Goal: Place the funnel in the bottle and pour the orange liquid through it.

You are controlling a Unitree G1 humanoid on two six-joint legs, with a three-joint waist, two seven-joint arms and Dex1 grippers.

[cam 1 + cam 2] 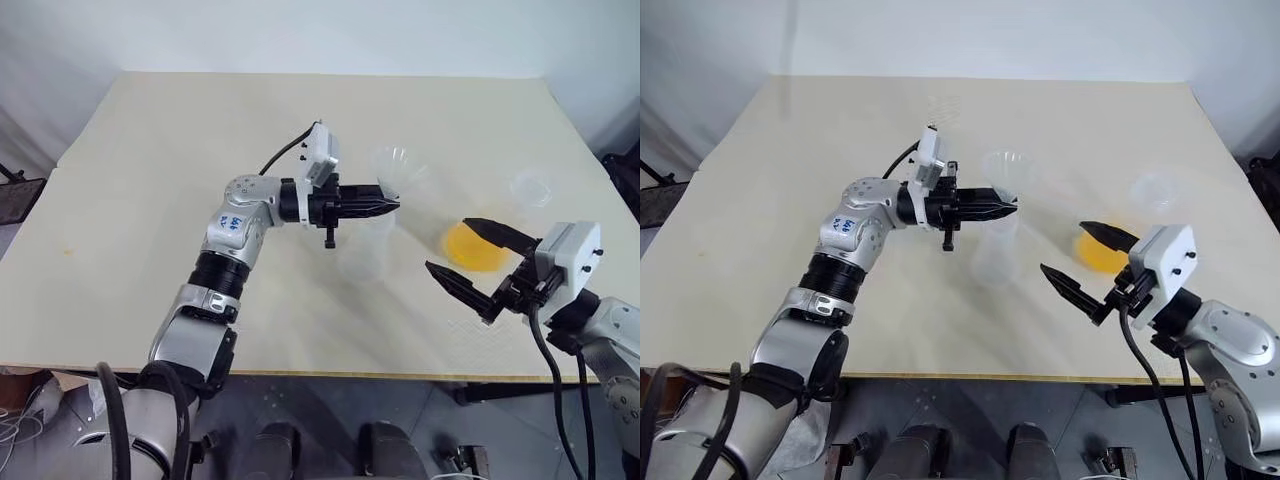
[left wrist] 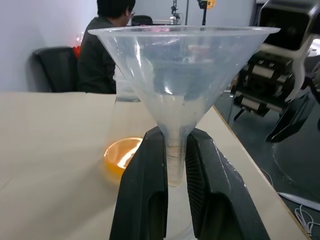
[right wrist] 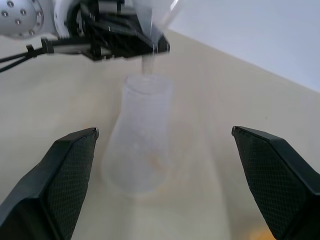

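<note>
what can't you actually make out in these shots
- Whether the spout has entered the bottle neck: the right wrist view shows it just above the rim, too blurred to settle.
- Orange liquid container: in the left eye view the open right gripper crosses it, and its rim is too faint to trace.
- Small clear cup: contents too small to tell.

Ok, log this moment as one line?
left gripper: shut on funnel spout, above bottle neck | right gripper: open, empty | orange liquid: unpoured
</note>
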